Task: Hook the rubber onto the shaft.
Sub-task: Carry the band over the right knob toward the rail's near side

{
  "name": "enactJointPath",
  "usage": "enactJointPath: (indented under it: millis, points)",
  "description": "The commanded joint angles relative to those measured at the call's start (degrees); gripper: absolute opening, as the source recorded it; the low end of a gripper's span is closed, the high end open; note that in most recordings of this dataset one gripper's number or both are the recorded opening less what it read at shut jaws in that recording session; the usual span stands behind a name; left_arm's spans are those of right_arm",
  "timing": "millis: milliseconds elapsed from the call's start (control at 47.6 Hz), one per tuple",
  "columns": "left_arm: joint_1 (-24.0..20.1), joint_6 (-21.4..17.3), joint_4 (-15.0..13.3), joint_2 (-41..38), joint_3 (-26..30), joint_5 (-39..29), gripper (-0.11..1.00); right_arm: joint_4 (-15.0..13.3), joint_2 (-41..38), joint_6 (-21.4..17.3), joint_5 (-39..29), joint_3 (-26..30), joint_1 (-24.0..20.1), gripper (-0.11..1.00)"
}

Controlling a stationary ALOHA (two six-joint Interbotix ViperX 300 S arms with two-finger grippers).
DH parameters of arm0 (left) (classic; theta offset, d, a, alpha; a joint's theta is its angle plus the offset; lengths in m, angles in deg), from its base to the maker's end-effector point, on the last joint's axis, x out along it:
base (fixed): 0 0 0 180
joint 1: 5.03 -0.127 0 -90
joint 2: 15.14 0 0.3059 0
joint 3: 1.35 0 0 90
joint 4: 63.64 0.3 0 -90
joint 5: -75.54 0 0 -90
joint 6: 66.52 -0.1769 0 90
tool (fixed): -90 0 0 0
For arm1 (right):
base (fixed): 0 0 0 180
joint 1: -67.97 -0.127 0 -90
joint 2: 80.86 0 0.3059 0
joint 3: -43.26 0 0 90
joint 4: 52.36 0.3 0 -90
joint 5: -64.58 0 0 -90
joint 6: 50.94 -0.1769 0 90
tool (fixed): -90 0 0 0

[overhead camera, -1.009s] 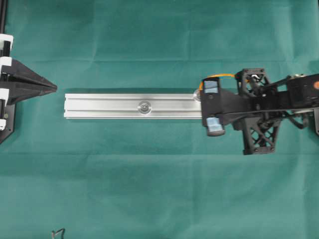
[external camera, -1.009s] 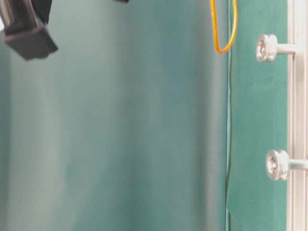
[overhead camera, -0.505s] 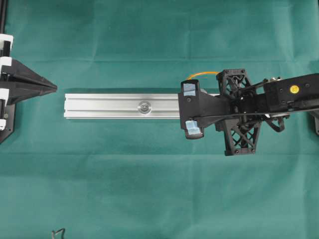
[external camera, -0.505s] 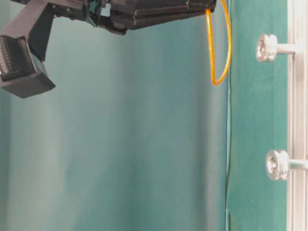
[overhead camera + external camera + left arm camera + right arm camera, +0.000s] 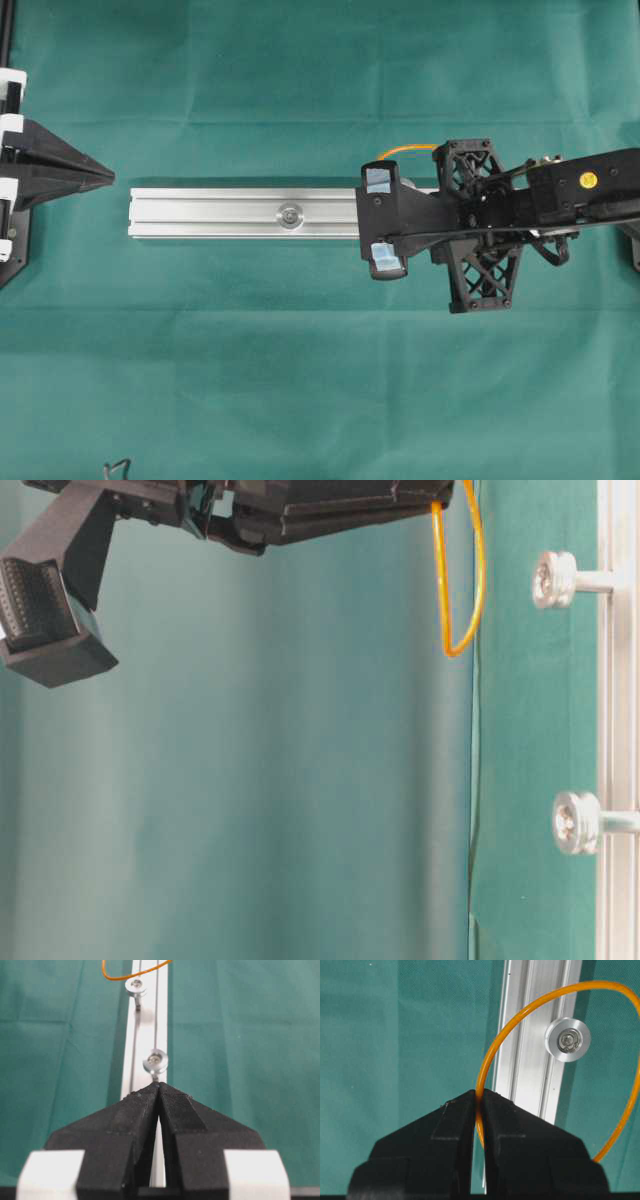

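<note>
Green cloth covers the counter (image 5: 300,350) in my overhead view. Across its middle lies a silver rail (image 5: 220,213) with one shaft (image 5: 290,214) standing at its centre. My right gripper (image 5: 382,220) hangs over the rail's right end, and a short arc of the rubber (image 5: 405,151) shows just behind it. My left gripper (image 5: 105,178) waits at the counter's left edge, well apart from the rail.

From table level the picture is turned on its side. Here the rubber (image 5: 462,580) hangs as an orange loop from the right arm's dark body, near the upper shaft (image 5: 555,579) but not touching it. A second shaft (image 5: 577,822) stands further along the rail (image 5: 618,730).

My left wrist camera shows the left fingers (image 5: 135,1120) pressed together with nothing between them, pointing along the rail (image 5: 147,1035).

My right wrist camera shows the right fingers (image 5: 450,1130) clamped on the rubber (image 5: 520,1015). Its loop appears to ring a shaft head (image 5: 567,1040), but the table-level view shows it apart from that shaft.
</note>
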Motion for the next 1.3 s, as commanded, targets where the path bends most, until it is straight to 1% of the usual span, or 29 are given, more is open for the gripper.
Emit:
enactJointPath:
  millis: [0, 526, 1283]
  points:
    - [-0.18, 0.0, 0.09, -0.44, 1.85, 0.26, 0.0, -0.09, 0.35, -0.09, 0.88, 0.79, 0.0, 0.07]
    - [-0.18, 0.0, 0.09, -0.44, 1.85, 0.26, 0.0, 0.18, -1.14, -0.18, 5.89, -2.02, 0.0, 0.07]
    - [-0.18, 0.0, 0.09, -0.44, 1.93, 0.26, 0.0, 0.35, -1.23, -0.26, 6.06, -2.02, -0.44, 0.07]
